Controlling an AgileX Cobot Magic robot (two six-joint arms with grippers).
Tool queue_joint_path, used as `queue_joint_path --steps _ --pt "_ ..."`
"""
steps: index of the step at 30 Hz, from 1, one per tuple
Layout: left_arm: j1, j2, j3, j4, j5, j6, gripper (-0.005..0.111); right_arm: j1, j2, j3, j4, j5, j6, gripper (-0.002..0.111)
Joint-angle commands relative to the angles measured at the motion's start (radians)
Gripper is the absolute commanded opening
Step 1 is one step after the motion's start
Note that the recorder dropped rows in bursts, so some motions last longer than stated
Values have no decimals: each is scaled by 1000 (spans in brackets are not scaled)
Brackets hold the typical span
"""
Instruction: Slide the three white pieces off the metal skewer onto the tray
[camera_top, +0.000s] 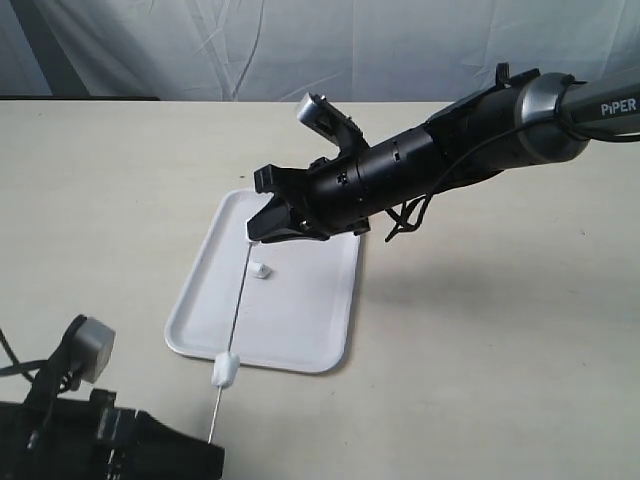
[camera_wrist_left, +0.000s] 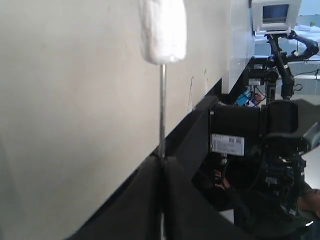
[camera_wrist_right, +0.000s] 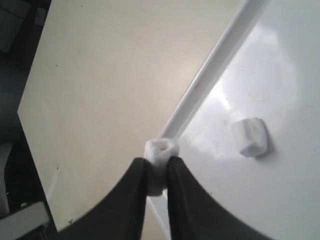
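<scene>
- One pinched piece (camera_wrist_right: 161, 149) sits between the fingertips of the right pincer (camera_wrist_right: 159, 162), which is pressed onto it. Only the right wrist view shows the dimple in its top end.
- Left wrist view: the left pincer (camera_wrist_left: 162, 162) is pressed together on the metal skewer (camera_wrist_left: 162, 110), a thin, straight grey rod. The threaded piece (camera_wrist_left: 162, 27), white and rough-surfaced, sits on the rod near those fingertips without touching them.
- Exterior view only: the skewer spans from one pincer to the other, slanting above the tray (camera_top: 300, 320).
- The loose piece (camera_wrist_right: 250, 136), a stubby matte block, lies on the tray floor just beside the right pincer.
- The tray is glossy white plastic with a low raised rim and rounded corners.
</scene>
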Motion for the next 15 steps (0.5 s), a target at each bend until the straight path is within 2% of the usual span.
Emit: queue_joint_path --steps 1,9,15 --pt "-1 -5 85 9 20 113 0 -2 -3 -3 -5 -28 -14 15" --pt "1 -5 85 9 20 121 0 -2 -3 -3 -44 -71 -14 15" --pt "1 -5 -15 9 20 26 0 -4 -3 -3 -57 -111 -14 15"
